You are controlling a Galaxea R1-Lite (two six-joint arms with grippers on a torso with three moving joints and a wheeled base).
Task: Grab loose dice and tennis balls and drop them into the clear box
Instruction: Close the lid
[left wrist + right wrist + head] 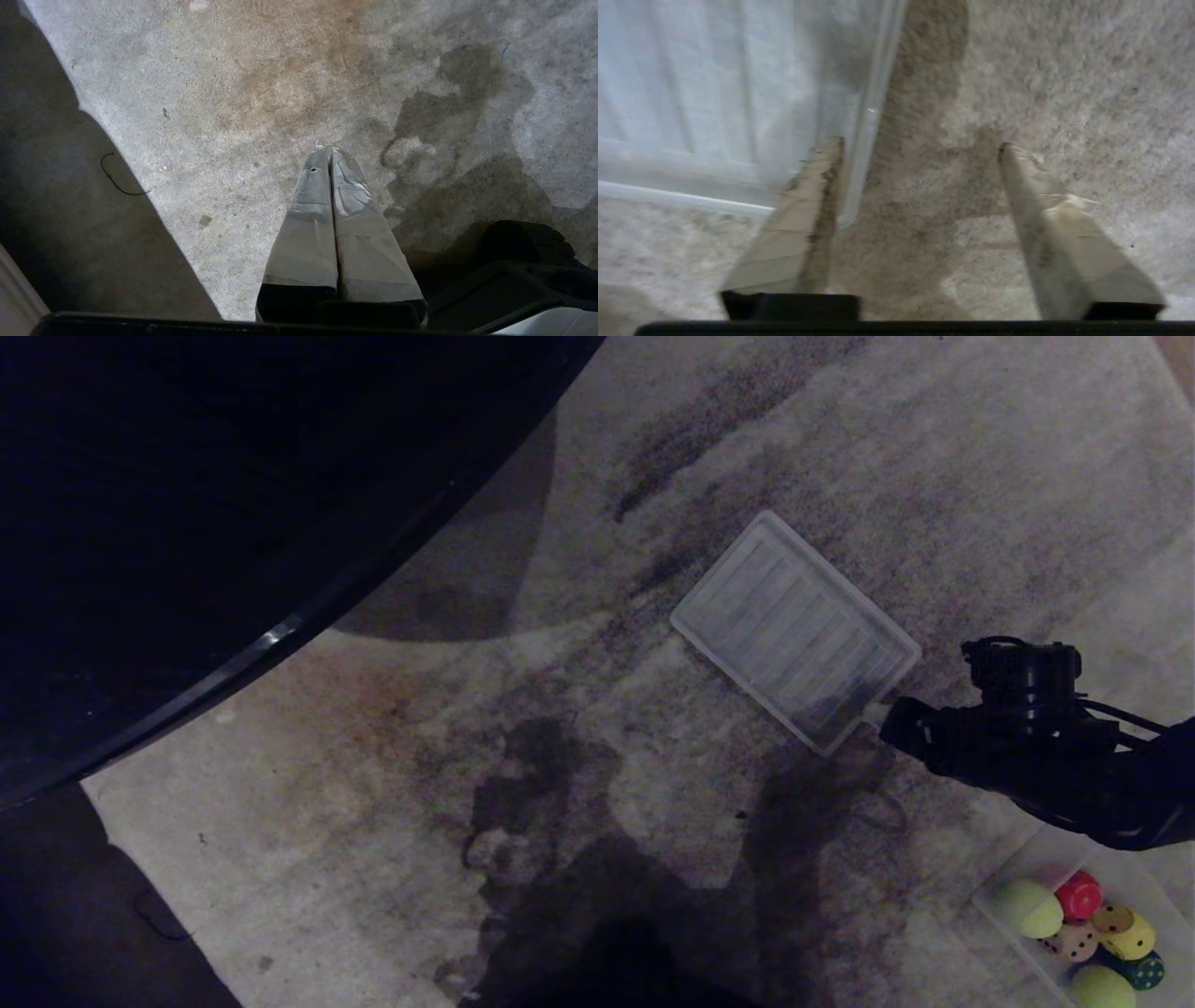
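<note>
The clear box (pixel 982 900) sits on the carpet at the lower right of the head view. Inside it lie two tennis balls (pixel 1027 907) (pixel 1103 987) and the dice: red (pixel 1079 894), yellow (pixel 1125 931), tan (pixel 1072 943) and dark green (pixel 1145 971). My right gripper (pixel 885 721) hangs above and left of the box, at the near corner of the white ribbed panel (pixel 794 630). In the right wrist view that gripper (pixel 922 143) is open and empty, one finger over the panel's (pixel 714 84) corner, carpet between the fingers. My left gripper (pixel 327 149) is shut over bare carpet.
A large dark curved surface (pixel 233 476) fills the head view's upper left. Stained pale carpet (pixel 373 803) spreads across the middle, with dark shadows at the bottom centre. A thin dark thread (pixel 114 179) lies on the dark floor beside the carpet in the left wrist view.
</note>
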